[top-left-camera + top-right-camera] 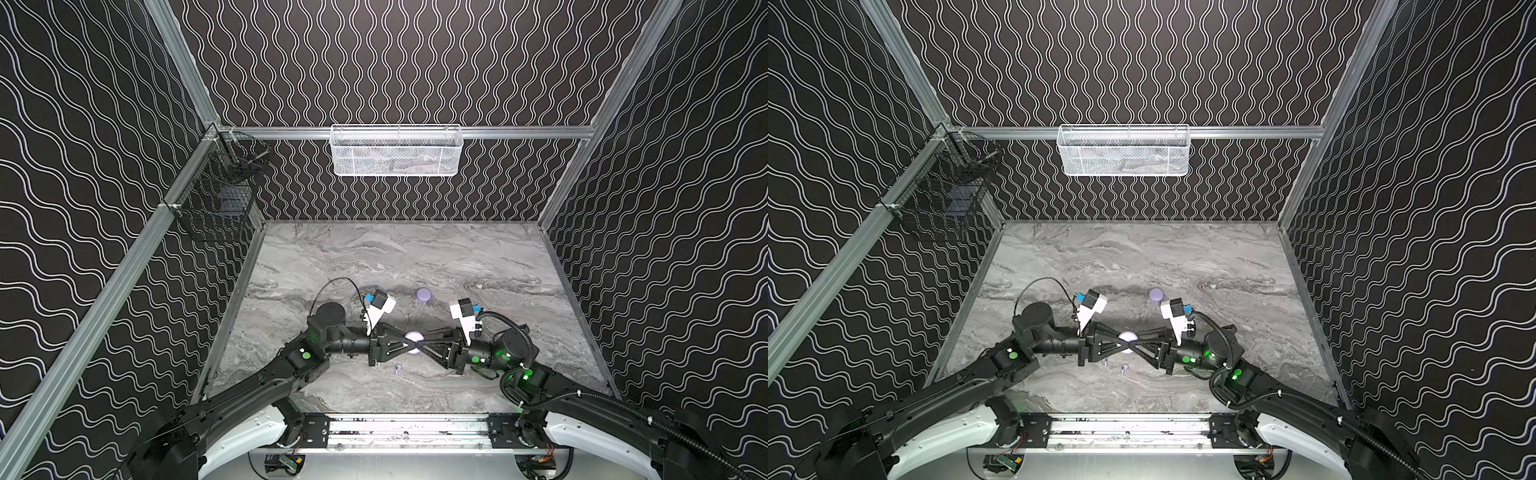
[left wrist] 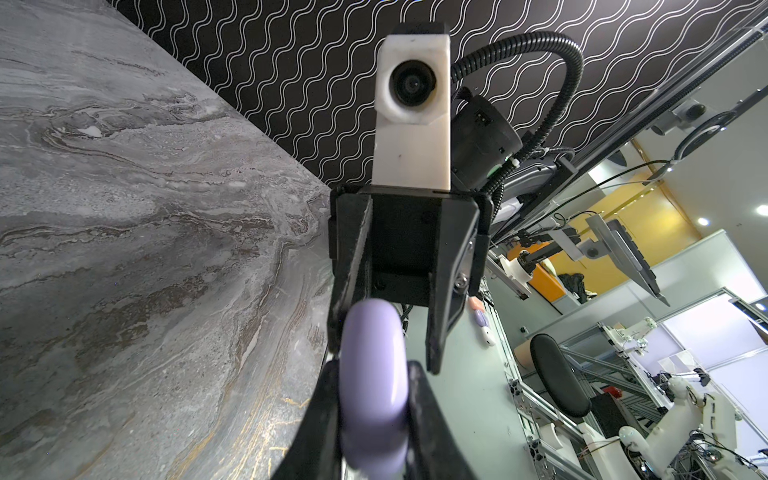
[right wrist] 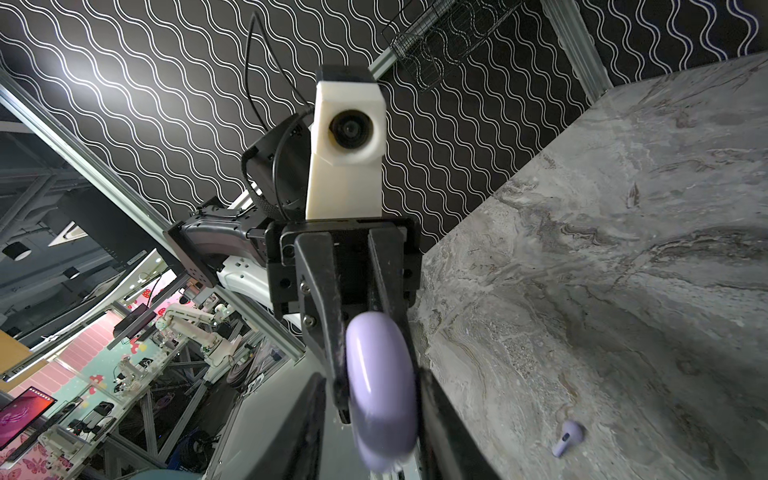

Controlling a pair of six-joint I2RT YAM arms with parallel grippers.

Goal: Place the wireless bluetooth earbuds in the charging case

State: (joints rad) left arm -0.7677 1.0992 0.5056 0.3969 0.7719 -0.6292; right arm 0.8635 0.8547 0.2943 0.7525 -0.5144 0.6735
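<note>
My left fingers (image 2: 430,432) are clamped on the lavender charging case (image 2: 372,386), held above the desk (image 2: 124,249). My right fingers (image 2: 446,291) straddle it unclamped, and the left wrist view shows the gap. The right wrist view adds an earbud (image 3: 567,442) lying on the desk near the case.

Glossy plastic charging case (image 2: 372,395), matt marble-look tabletop (image 1: 374,257), metal mesh basket (image 1: 397,151)
</note>
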